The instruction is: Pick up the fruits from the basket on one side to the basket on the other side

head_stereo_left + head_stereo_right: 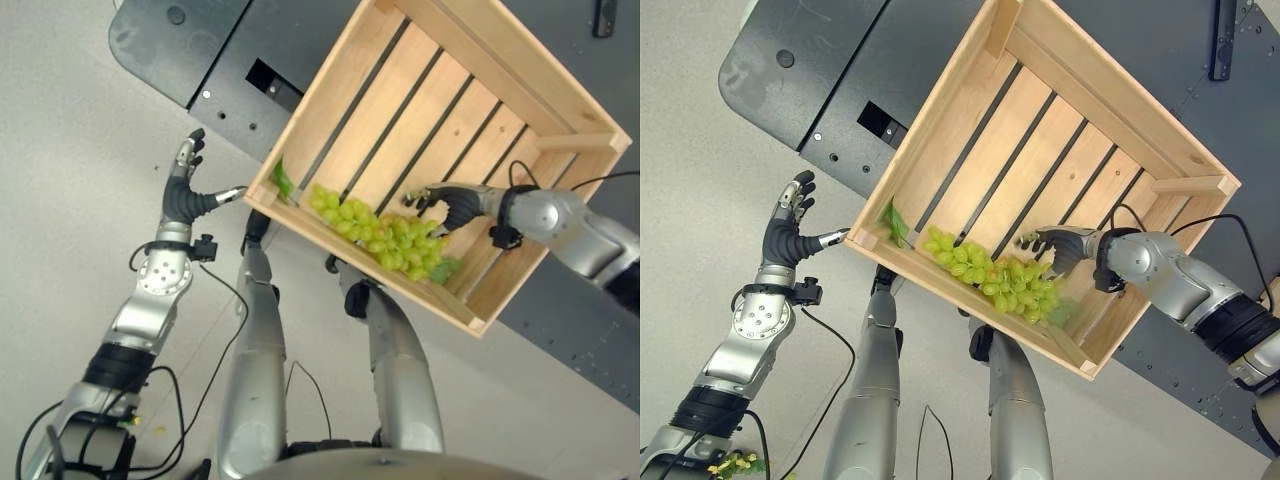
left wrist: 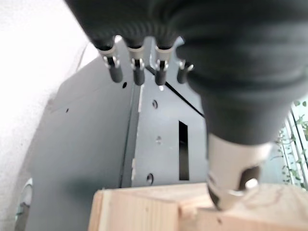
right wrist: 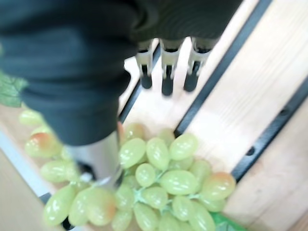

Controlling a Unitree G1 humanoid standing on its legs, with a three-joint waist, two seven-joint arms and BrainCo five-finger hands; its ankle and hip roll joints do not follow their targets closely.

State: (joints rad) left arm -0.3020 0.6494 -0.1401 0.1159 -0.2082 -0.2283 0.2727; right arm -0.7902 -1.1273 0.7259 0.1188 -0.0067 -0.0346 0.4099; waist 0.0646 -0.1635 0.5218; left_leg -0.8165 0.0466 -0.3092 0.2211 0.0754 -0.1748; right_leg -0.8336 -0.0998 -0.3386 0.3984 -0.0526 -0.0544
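Inside the wooden crate (image 1: 520, 75), a bunch of green grapes (image 1: 385, 235) lay against the near wall, a green leaf (image 1: 285, 182) at one end of it. Over the grapes hung the right hand (image 1: 450, 203), fingers straight and relaxed above the slats, the thumb down among the grapes but gripping none. Outside the crate's left corner the left hand (image 1: 183, 190) stood spread and empty, its thumb tip just at the corner of the wood. Beneath the crate was a dark grey metal platform (image 1: 215, 55), and beyond it pale floor (image 1: 60, 150).
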